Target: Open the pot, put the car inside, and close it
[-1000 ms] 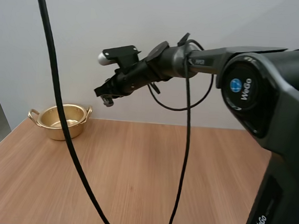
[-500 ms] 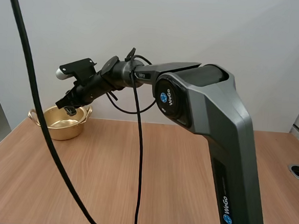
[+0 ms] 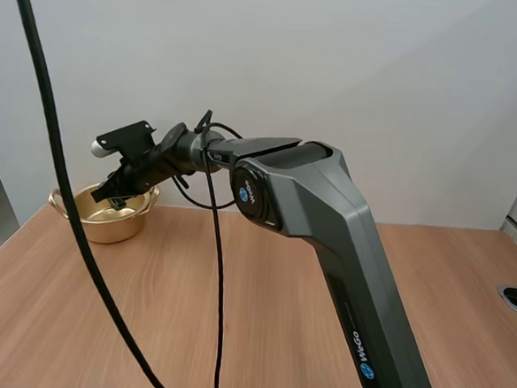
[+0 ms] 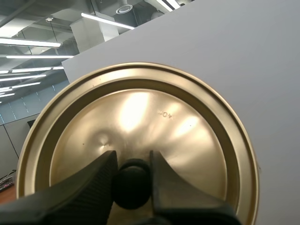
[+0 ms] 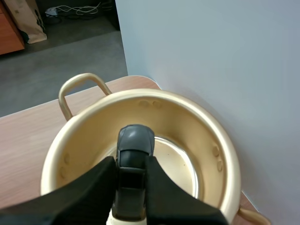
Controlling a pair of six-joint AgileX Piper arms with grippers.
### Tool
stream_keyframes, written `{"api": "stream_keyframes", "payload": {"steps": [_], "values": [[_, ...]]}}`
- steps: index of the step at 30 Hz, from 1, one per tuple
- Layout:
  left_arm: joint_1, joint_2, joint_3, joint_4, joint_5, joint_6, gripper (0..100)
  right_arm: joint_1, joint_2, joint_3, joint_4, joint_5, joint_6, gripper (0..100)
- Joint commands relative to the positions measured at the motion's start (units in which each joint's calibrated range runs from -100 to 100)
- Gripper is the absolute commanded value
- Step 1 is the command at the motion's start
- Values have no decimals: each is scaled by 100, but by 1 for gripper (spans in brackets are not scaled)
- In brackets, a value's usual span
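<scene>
Writing: "WeGo" in white beside a blue disc on the dark grey right arm (image 3: 328, 208); a tiny stamp on the shiny gold dished lid (image 4: 154, 117) was too faint to read.
Arm pose: stretched from its base toward 10 o'clock, wrist tipped down over the round brassy metal pot (image 3: 92, 222).
Right gripper (image 5: 132, 164): ribbed black fingers pinched the small grey toy car (image 5: 135, 140) just above the open pot's mouth.
Left gripper (image 4: 132, 159): clamped on the lid's round black knob (image 4: 131, 185), with the lid held off the pot.
Pot: looped handles and a smooth polished wall, at 10 o'clock on the light wooden table (image 3: 233, 308).
</scene>
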Motion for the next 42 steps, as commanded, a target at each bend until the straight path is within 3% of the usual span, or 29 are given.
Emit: {"api": "stream_keyframes", "payload": {"steps": [1, 14, 15, 20, 23, 29, 31, 33, 34, 42], "values": [[2, 0, 1, 5, 110, 1, 0, 7, 94, 1, -3, -138, -42, 0], [2, 0, 1, 5, 348, 1, 0, 89, 234, 1, -14, -492, -255, 0], [2, 0, 1, 5, 388, 1, 0, 98, 234, 1, -45, -505, -255, 4], [2, 0, 1, 5, 664, 42, 0, 116, 234, 1, -55, -669, -255, 49], [2, 0, 1, 5, 684, 109, 0, 116, 234, 1, -130, -703, -255, 56], [2, 0, 1, 5, 719, 151, 0, 116, 196, 1, -174, -655, -213, 54], [2, 111, 1, 5, 719, 150, 0, 107, 123, 1, -246, -506, -193, 38], [2, 251, 1, 33, 747, 150, 0, 78, -40, 1, -442, -278, -26, 8], [2, 323, 1, 59, 766, 150, 0, 61, -130, 1, -503, -201, 44, 0], [2, 1228, 1, 197, 798, 150, 0, -340, -1176, 1, -660, 1253, 484, 0]]}}
